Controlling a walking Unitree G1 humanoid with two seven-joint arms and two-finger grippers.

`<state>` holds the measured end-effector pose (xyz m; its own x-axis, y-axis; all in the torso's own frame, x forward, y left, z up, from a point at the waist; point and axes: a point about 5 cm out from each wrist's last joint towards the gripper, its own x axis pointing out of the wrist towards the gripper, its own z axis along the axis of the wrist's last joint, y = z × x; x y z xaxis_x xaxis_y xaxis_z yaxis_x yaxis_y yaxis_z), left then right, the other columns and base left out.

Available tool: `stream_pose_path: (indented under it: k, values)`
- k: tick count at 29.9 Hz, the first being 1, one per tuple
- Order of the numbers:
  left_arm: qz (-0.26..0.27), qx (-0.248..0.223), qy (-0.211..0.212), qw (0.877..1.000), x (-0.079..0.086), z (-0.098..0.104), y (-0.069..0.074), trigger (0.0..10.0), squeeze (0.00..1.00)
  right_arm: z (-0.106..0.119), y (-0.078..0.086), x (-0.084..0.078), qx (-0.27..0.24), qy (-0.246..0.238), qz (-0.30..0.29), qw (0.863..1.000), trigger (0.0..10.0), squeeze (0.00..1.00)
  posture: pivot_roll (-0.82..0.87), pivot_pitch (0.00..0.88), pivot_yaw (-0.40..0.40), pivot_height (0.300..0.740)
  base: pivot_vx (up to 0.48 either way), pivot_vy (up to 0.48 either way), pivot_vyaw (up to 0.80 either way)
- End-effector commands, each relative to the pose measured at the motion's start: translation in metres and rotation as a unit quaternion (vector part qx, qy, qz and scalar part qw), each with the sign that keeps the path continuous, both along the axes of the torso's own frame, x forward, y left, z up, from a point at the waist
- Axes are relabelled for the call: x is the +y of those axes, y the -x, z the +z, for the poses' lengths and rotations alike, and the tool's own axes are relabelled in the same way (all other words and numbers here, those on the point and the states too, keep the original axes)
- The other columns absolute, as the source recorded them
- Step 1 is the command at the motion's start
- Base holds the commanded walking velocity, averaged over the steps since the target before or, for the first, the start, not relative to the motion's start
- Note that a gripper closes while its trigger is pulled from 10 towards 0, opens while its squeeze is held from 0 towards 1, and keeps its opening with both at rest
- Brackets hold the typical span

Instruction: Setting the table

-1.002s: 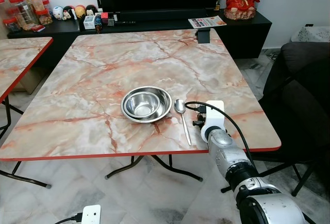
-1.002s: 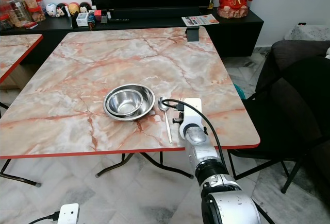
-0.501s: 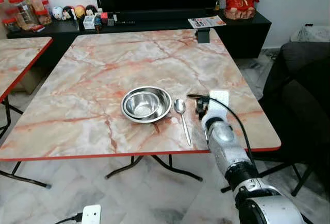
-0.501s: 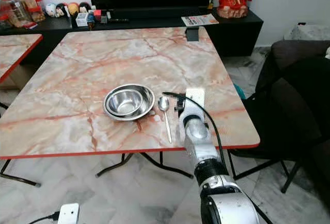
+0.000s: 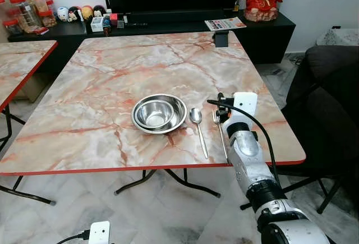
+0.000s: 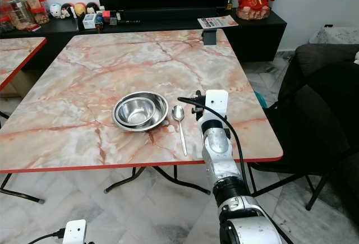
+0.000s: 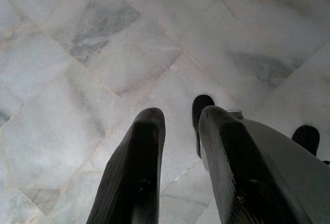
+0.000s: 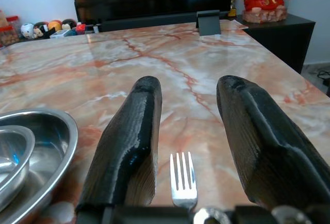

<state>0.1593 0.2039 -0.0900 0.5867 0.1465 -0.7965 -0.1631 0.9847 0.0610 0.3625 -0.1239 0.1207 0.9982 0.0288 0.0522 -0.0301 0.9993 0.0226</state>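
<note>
The marble-patterned counter with a red edge carries the setting near its front edge. A steel bowl sits there with a smaller steel bowl nested inside it. Just to the right of the bowls lies a spoon, its handle pointing toward the front edge. Right of the spoon, apart from it, lies a fork, tines pointing away from the robot. The right gripper hovers over the fork, its fingers spread wide on either side of it and gripping nothing. The left gripper hangs over the tiled floor, fingers slightly parted and empty.
</note>
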Motion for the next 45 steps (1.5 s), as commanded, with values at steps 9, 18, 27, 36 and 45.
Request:
stream_pose_path:
  k: [9,18,27,36,45]
  values:
    - [0.024,-0.001,0.000,1.000,0.003,0.000,0.002,10.0,0.00,0.009,-0.002,0.003,-0.022,0.005,0.008,1.000,10.0,0.00,-0.02,0.000,0.027,0.732,0.000,0.304,0.00]
    - [0.025,-0.001,0.001,1.000,0.002,0.000,0.002,10.0,0.00,0.010,-0.002,0.006,-0.025,0.004,0.014,1.000,10.0,0.00,-0.02,0.000,0.027,0.732,0.000,0.480,0.00]
    - [0.023,0.000,-0.002,1.000,0.004,0.000,0.002,10.0,0.00,0.012,-0.002,0.012,-0.030,0.002,0.021,0.999,10.0,0.00,-0.02,0.000,0.031,0.732,0.000,0.480,0.00]
    - [0.022,0.000,-0.002,1.000,0.005,0.000,0.002,10.0,0.00,0.012,-0.001,0.018,-0.033,0.005,0.032,0.999,10.0,0.00,-0.02,0.000,0.032,0.732,0.000,0.480,0.00]
    - [0.024,-0.001,-0.003,1.000,0.006,0.000,0.002,10.0,0.00,0.010,0.001,0.025,-0.031,0.003,0.054,0.998,10.0,0.00,-0.01,0.000,0.030,0.732,0.000,0.480,0.00]
